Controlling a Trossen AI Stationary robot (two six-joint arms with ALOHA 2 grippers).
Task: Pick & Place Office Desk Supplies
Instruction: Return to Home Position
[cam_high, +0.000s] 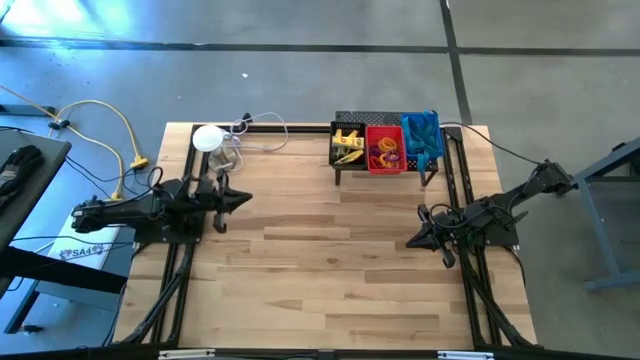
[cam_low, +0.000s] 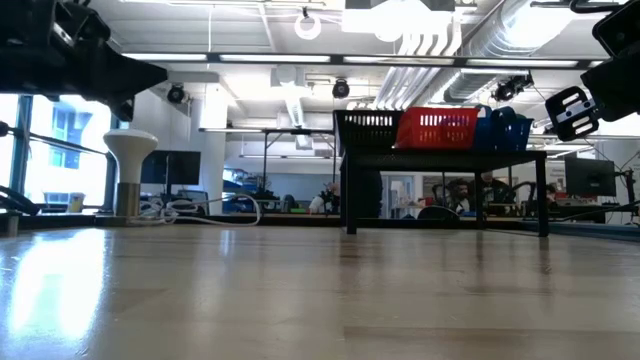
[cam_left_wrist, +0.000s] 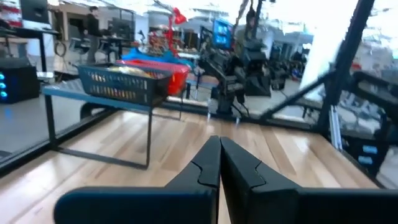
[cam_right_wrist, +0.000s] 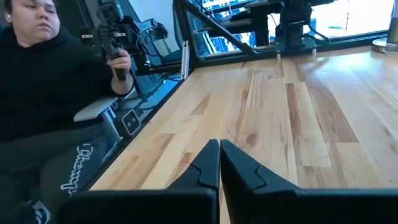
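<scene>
Supplies (cam_high: 383, 153) sit in bins (cam_high: 386, 170) on shelf (cam_high: 352, 118) at table's (cam_high: 330, 285) far edge. Left gripper (cam_high: 246, 201) and right gripper (cam_high: 411, 242) are pinched closed and empty, well apart from shelf, at opposite table sides.

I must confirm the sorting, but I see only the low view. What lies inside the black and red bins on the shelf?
Observer: From above, the black bin holds yellow clips and the red bin coloured rings.
Operator: Are the end effectors shut?
Observer: Yes, the wrist views show the left end effector and the right end effector shut, holding nothing.
Operator: Is anybody near?
Observer: A person sits beside the table, in the right wrist view.
</scene>
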